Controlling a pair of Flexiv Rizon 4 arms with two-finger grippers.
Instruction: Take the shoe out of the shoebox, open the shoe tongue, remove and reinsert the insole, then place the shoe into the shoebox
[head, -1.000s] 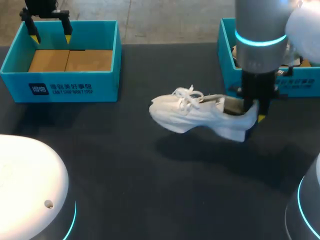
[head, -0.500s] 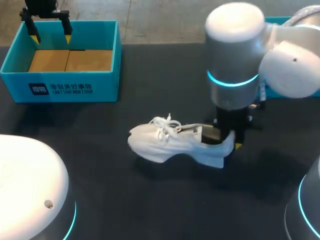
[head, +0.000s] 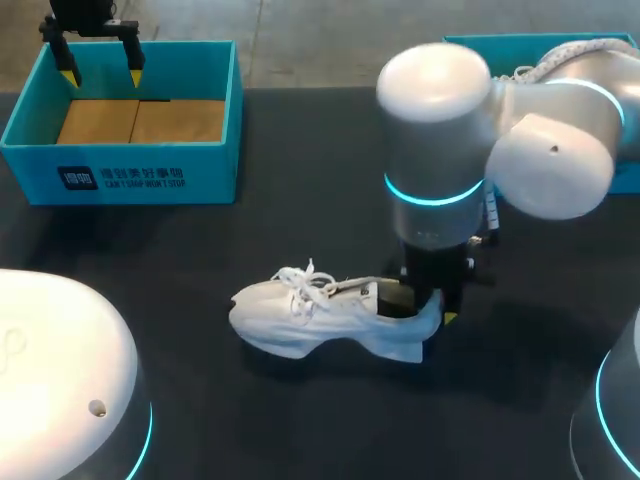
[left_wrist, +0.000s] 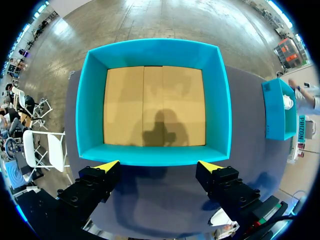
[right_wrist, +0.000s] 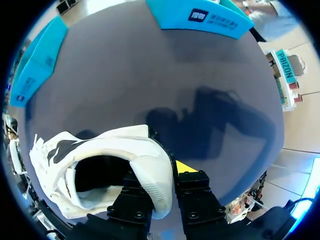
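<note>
Right gripper (head: 437, 312) pinches the shoe (head: 300, 318) by its heel only (left gripper (left_wrist: 159, 165) hangs spread wide over the shoebox (left_wrist: 94, 100)), so it could twist loose above the desk (head: 300, 430).

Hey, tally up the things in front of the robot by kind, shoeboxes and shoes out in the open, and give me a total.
Teal shoeboxes: 2
White shoe: 1
Total: 3
</note>
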